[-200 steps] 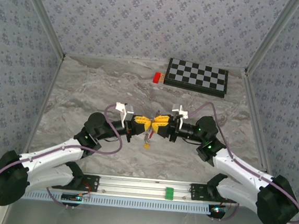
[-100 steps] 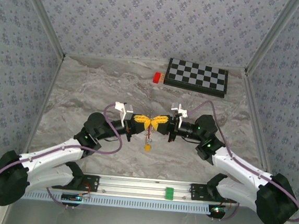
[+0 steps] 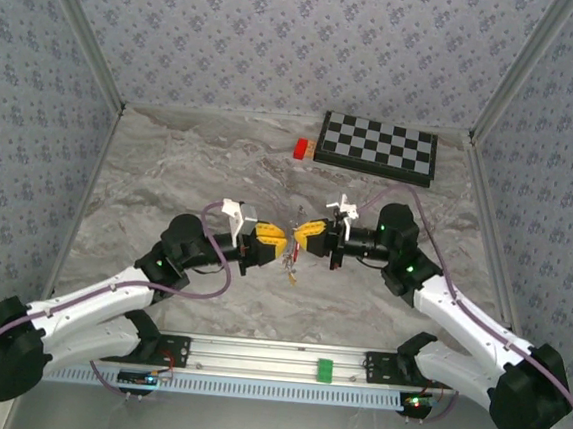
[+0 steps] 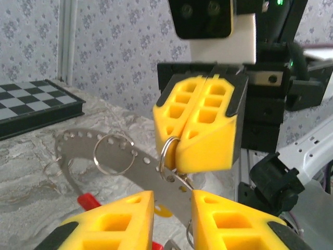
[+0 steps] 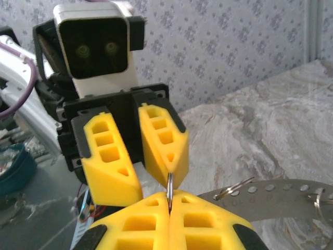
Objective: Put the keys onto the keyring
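Observation:
Over the table's middle, my two grippers face each other tip to tip. My right gripper [image 3: 303,234] [image 5: 169,200] is shut on a small split ring [image 5: 169,185] [image 4: 165,153]. That ring is linked into a hole of the keyring [image 4: 145,164] [image 5: 281,192], a curved grey perforated band with a red section [image 4: 88,200]. My left gripper [image 3: 276,239] [image 4: 173,208] is open, its fingers standing apart with the band beyond their tips. A yellow key head [image 4: 164,211] hangs below the band. The keys [image 3: 290,265] dangle between the two grippers.
A folded chessboard [image 3: 378,147] [image 4: 31,104] lies at the back right, with a red block [image 3: 301,149] by its left end. A second loose ring [image 4: 112,153] hangs on the band. Patterned walls close in the table on three sides.
My left gripper has opened and drawn back slightly to the left. The right gripper has closed, and the keyring with its keys now hangs from it.

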Robot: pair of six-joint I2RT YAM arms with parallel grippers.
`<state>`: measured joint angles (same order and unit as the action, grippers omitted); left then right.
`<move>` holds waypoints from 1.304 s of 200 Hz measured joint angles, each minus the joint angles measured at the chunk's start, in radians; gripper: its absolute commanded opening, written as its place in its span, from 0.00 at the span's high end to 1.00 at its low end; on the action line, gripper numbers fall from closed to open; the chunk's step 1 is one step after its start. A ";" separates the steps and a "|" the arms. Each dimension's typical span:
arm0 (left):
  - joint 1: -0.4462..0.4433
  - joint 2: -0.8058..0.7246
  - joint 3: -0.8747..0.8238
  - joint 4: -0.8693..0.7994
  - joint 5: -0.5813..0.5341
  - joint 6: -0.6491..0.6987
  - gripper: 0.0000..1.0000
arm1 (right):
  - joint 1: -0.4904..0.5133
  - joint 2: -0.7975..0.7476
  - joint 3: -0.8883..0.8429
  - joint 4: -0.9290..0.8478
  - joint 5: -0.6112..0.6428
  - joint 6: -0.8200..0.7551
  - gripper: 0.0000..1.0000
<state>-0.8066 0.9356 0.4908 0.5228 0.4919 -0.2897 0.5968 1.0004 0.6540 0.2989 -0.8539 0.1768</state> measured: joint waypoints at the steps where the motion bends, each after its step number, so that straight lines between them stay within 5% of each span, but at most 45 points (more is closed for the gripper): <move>1: 0.001 -0.001 0.002 -0.005 0.002 0.003 0.75 | 0.000 0.000 0.006 -0.011 -0.001 -0.005 1.00; 95: 0.028 -0.034 0.055 -0.280 0.046 0.152 0.74 | 0.044 0.160 0.229 -0.560 -0.039 -0.336 1.00; 210: 0.029 -0.008 0.055 -0.342 0.100 0.193 0.70 | 0.092 0.169 0.235 -0.624 -0.010 -0.385 1.00; 261: 0.029 0.021 0.055 -0.327 0.140 0.185 0.76 | 0.106 0.174 0.237 -0.624 0.001 -0.388 1.00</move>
<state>-0.7776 0.9565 0.5457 0.1955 0.6319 -0.1051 0.7029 1.1740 0.8909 -0.3256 -0.8532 -0.2115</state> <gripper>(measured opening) 0.256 0.040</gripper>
